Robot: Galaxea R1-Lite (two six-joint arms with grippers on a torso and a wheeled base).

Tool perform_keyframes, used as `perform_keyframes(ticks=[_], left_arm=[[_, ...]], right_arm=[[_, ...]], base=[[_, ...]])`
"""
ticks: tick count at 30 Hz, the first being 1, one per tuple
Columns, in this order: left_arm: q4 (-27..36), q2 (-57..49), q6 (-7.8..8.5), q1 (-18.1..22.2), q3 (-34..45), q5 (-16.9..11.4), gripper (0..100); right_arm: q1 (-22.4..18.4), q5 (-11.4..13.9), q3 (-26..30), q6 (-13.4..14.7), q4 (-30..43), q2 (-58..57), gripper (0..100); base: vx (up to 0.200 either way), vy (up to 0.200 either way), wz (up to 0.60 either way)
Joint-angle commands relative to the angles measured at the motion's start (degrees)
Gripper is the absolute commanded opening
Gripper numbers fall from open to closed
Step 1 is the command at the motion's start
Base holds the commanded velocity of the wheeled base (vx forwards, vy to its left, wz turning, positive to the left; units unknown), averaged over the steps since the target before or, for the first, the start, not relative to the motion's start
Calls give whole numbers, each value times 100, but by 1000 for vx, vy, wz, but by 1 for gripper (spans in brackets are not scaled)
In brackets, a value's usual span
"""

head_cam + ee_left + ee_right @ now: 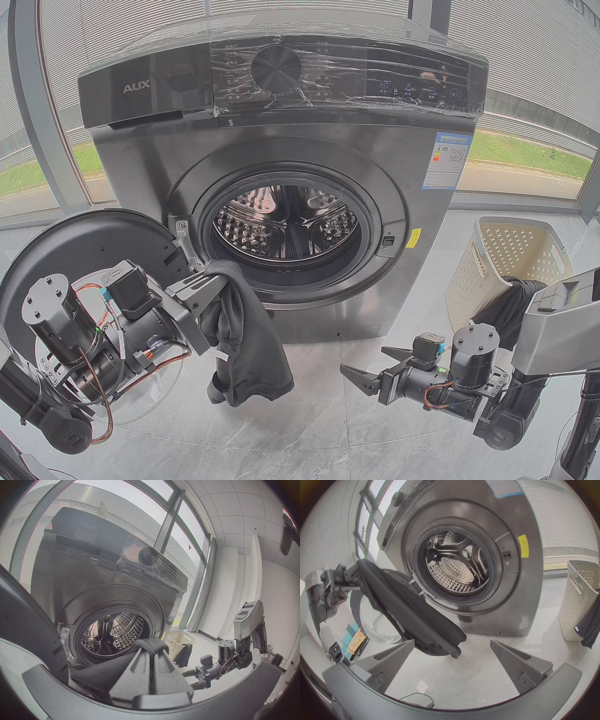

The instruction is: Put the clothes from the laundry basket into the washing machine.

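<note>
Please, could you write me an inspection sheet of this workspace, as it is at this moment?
Surface: grey tiled floor.
Job's things: washing machine, its door swung open, no clothes visible in the drum; laundry basket beside the machine, a dark garment hanging over its rim.
Clutter: a loose cable and a small pale square on the floor.
Hands: left hand shut on a black garment, held before the door opening; right hand open, low above the floor, holding nothing.
Cables: wires looped at the left wrist, more at the right wrist.
Surroundings: tall windows behind the machine, grass outside.
</note>
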Motion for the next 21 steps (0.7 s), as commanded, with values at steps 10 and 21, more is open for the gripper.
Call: perform_keyframes(ticks=[10,21], left_arm=[[-3,400,8,-20,-574,434,0],[-3,910,8,-222,-1057,724,0]], right_arm=[[683,505,-372,-465,3,368,100],[929,479,-1146,-483,56,895,100]], base=[[0,0,0],[0,0,0]])
